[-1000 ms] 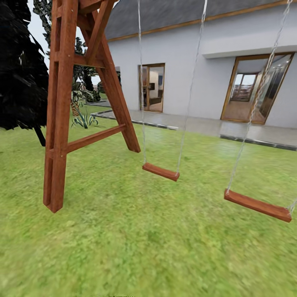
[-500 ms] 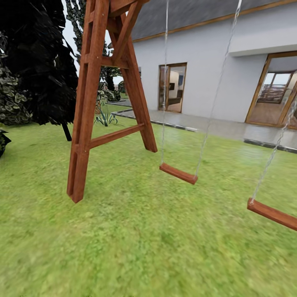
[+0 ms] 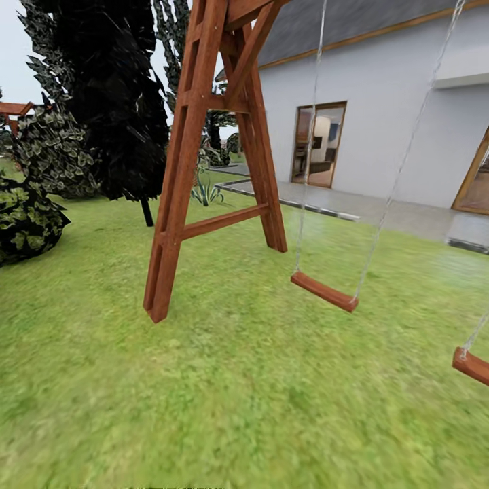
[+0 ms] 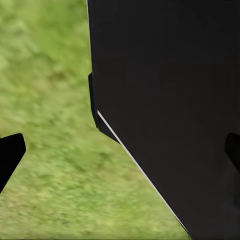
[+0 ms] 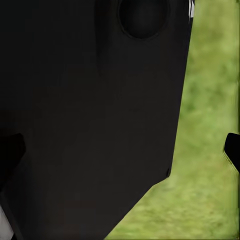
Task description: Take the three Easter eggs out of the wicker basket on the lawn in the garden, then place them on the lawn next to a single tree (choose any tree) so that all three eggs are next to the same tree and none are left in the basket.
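Short green lawn (image 3: 272,407) spreads across the garden in the head view. The Easter eggs, the wicker basket and the thick-trunked tree are out of view. In the left wrist view my left gripper (image 4: 120,152) is open, its dark fingertips (image 4: 10,155) far apart at the picture's edges, with nothing held; behind it are my black body and grass. My right gripper (image 5: 120,150) is open in the same way in the right wrist view, one fingertip (image 5: 232,147) against the grass, nothing between the fingers.
A red-brown wooden swing frame (image 3: 183,190) stands on the grass ahead, with one swing seat (image 3: 324,291) hanging on chains and a second seat (image 3: 472,365) at the right edge. A dark narrow tree (image 3: 115,102) and leafy bushes (image 3: 27,221) stand left. The white house (image 3: 380,102) and paved terrace (image 3: 407,217) lie behind.
The whole head view has shifted right, so the camera has turned left. The dark tree and bushes have come into the picture at the left; the second seat has slid to the edge.
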You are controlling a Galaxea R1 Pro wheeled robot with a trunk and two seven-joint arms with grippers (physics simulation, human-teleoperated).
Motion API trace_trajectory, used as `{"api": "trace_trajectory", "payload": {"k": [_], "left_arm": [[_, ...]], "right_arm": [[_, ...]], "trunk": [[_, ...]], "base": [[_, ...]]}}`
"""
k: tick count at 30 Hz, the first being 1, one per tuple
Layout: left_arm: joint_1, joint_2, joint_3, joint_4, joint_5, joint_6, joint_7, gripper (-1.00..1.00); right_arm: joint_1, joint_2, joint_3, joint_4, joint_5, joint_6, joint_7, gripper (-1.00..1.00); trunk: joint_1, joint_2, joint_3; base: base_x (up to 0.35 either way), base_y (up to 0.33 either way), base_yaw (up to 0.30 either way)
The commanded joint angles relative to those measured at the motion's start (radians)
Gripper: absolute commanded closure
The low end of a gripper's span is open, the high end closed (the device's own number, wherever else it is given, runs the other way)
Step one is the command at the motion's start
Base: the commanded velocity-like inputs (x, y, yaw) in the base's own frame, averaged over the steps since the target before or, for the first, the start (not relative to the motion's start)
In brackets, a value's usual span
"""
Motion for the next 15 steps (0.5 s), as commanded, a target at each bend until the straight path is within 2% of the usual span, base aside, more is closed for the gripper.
{"api": "trace_trajectory", "payload": {"k": [1,15], "left_arm": [[0.0,0.0,0.0,-0.001,0.0,-0.001,-0.001,-1.0],[0.0,0.0,0.0,-0.001,0.0,-0.001,-0.001,-1.0]], "right_arm": [[-0.001,0.0,0.001,0.002,0.001,-0.001,0.0,-1.0],[-0.001,0.0,0.001,0.004,0.001,-0.001,0.0,-1.0]], "trunk": [[0.0,0.0,-0.001],[0.0,0.0,-0.001]], "base": [[0.0,0.0,0.298],[0.0,0.0,0.298]]}}
